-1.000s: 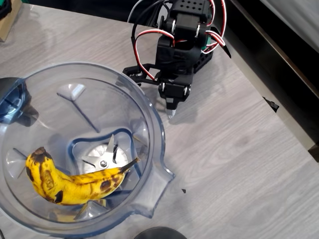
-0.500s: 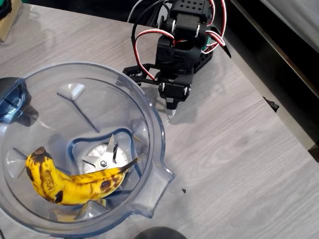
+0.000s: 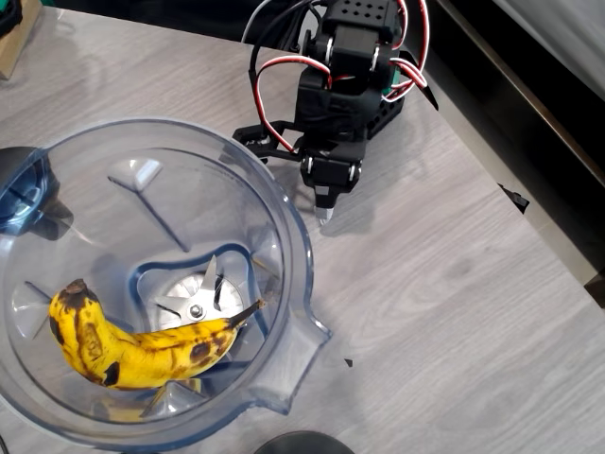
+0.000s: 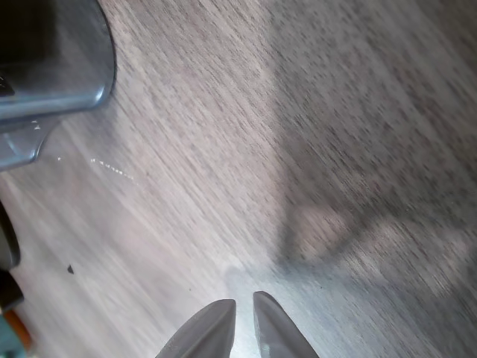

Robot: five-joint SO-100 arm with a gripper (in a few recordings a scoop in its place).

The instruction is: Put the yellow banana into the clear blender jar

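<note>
Pincer (image 3: 324, 216): overhead view, tip points down at the grey wood-grain worktop (image 3: 454, 284), just beside the upper right rim of the clear blender jar (image 3: 284, 203) but apart from it. Wrist view, pincer (image 4: 243, 312): the two pale fingers (image 4: 209, 328) sit almost together, a thin gap between the tips, nothing gripped; bare worktop (image 4: 298, 149) below them.

Yellow banana (image 3: 142, 345): lies inside the jar on its floor, lower left part, curved, brown-black spots along the skin. Dark stem end points right and rests near the silver blade (image 3: 196, 305); the blunt end lies against the left wall. Part of the blade shows above the banana.

Jar: wide open mouth, pour spout (image 3: 307, 336) aimed to the lower right, an inner rib (image 3: 142, 180) at upper left. In the wrist view, a blue-grey curved edge at upper left (image 4: 67, 82) appears to be the jar; cannot tell which part.

Surroundings: black arm body with red and white wires (image 3: 274, 71) at the top centre. A dark blue rounded object (image 3: 21, 189) touches the jar's left side. A dark round shape (image 3: 302, 443) at the bottom edge, cropped. A small black speck (image 3: 348, 362) on the worktop right of the spout. Nothing lies between pincer and jar rim.
</note>
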